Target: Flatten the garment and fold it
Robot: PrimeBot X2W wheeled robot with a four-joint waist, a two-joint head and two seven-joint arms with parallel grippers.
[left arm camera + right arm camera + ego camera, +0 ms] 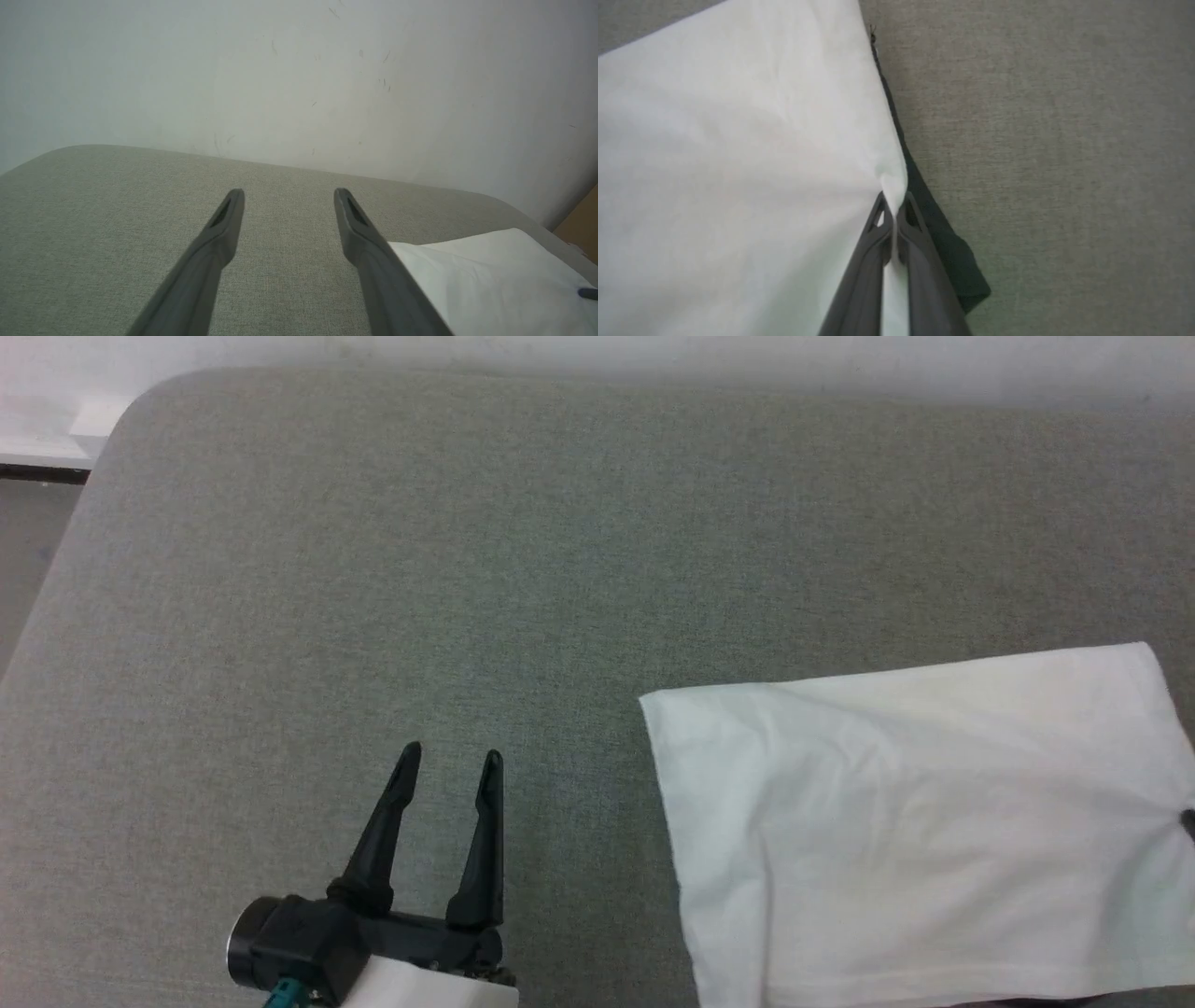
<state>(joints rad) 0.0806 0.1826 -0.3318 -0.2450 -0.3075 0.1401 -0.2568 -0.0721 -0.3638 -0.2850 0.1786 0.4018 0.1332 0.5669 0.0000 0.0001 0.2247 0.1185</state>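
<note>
Grey woven fabric covers the counter (373,523), whose rounded far-left corner meets a pale wall. Over its bare left half, toward the near edge, hangs the left gripper (452,752), its 2 long dark jaws standing wide apart with nothing between them. To the right lies the garment (915,821), a small white cotton T-shirt spread mostly flat on the counter's right half, with soft creases across it. At the garment's right edge the right gripper (893,205) has its jaws pressed together on a pinch of white cloth, which puckers up between the tips; a black sleeve (943,242) shows just beneath and beside them.

By the look of it the cloth is light, limp and thin. It should drape and wrinkle rather than hold a shape, and 1 layer could slip free of a shallow pinch. Hems, corners and seams look like the surest places to grip, ideally 2 at once to keep an edge taut.
</note>
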